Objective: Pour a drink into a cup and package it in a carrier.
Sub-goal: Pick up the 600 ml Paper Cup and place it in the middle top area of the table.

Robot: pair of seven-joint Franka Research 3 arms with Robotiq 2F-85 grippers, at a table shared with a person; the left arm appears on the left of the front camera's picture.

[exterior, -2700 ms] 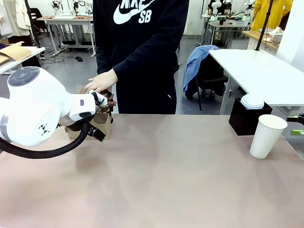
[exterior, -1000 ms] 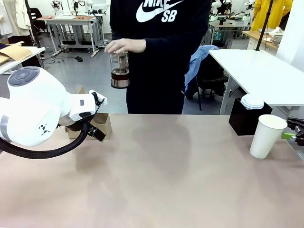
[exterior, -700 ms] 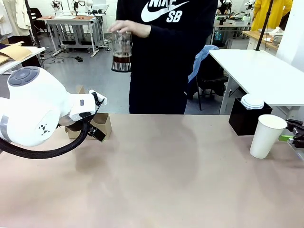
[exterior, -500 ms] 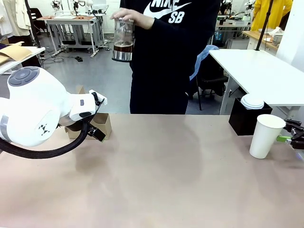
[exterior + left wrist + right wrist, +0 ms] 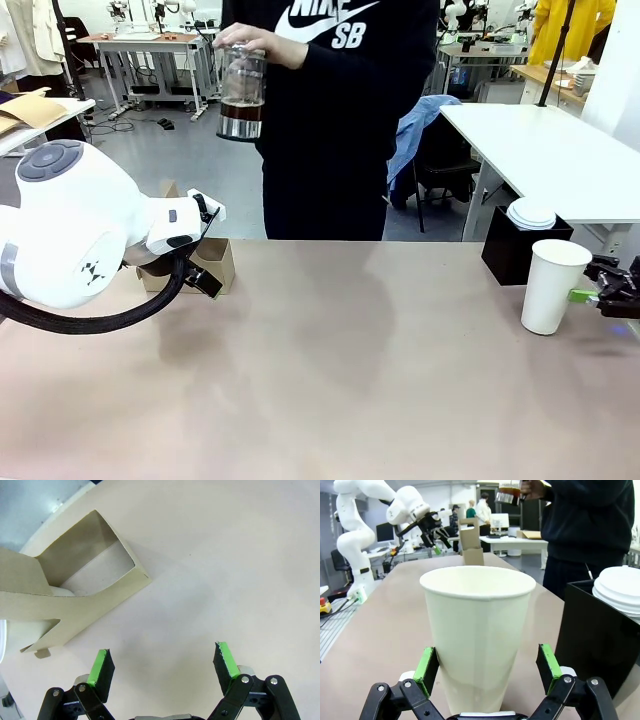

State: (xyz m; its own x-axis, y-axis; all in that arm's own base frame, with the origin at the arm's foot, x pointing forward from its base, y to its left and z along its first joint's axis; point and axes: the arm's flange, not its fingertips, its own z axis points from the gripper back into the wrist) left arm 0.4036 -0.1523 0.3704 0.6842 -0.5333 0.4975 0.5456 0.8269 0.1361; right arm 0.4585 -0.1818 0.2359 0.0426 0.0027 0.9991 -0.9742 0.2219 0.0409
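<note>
- At the far side of the table, a person's hand grips a clear glass jar by its top and holds it upright, high above the tabletop.
- We see the drink as a dark brown band in the jar's lower part, just above its metal base.
- Toward the robot's left, the carrier stands on the table near the far edge, partly hidden behind the big white left arm.
- In the left wrist view, the left gripper is spread wide with nothing between its green pads. It looks down on bare tabletop, with the carrier's open cardboard slot just beside it, apart from the fingers.
- On the robot's right, a white paper cup stands upright and empty, just beside a black box that carries a stack of white lids.
- The right gripper sits around the cup's middle, one pad on each side. The jaws are parted around it — we see a gap at one pad, while the other lies close against the wall, and we cannot tell whether that one touches.
- The cup is well apart from both the carrier and the raised jar.
</note>
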